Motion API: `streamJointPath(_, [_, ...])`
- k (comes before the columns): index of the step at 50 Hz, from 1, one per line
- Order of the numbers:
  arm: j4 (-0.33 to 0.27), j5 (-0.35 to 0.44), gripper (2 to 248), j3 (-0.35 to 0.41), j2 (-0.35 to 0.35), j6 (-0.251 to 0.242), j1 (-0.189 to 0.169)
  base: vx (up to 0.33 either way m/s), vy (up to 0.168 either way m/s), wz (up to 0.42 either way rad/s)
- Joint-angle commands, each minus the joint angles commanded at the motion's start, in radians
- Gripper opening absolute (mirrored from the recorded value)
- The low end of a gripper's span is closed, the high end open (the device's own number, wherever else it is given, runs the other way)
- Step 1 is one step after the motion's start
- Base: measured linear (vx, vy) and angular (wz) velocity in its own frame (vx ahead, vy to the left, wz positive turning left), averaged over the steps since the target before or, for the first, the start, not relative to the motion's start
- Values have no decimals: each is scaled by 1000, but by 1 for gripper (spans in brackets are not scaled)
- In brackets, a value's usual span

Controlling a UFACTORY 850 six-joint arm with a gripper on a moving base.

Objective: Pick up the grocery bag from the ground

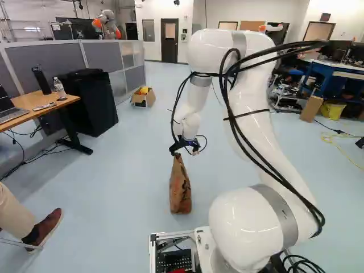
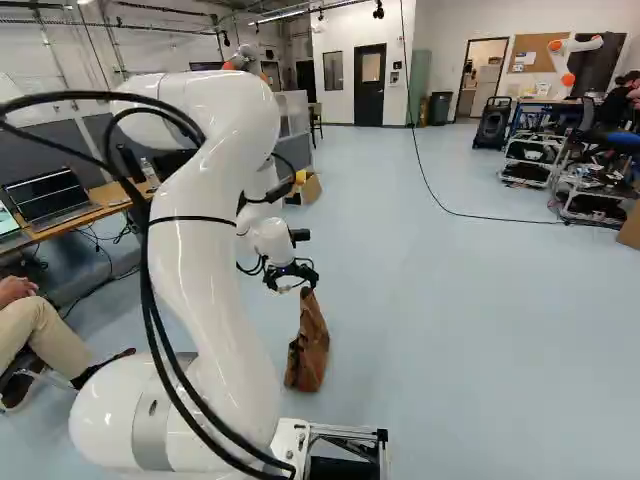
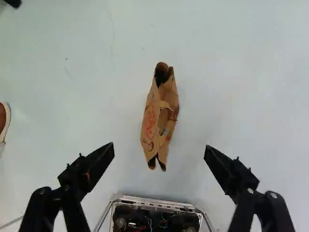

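- Here's the end effector [image 2: 292, 286], spread wide above the grocery bag [image 1: 180, 190]!
- Bag's upright on the floor [image 1: 125, 182], left base view, lower centre!

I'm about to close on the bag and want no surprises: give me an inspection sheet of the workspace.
Surface: pale blue floor under the bag.
Job's things: brown grocery bag standing on the floor, ungripped.
Clutter: open cardboard box with yellow contents, well beyond the bag.
Claw: open, above the bag.
Cables: thick black cables along the arm; thin floor cable farther off.
Surroundings: desk with laptop; seated person's shoe nearby.
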Motion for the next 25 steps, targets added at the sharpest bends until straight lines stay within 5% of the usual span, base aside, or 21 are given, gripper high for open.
streamJointPath(25, [0,-1,247,-110,-179,0,0,0,0,0])
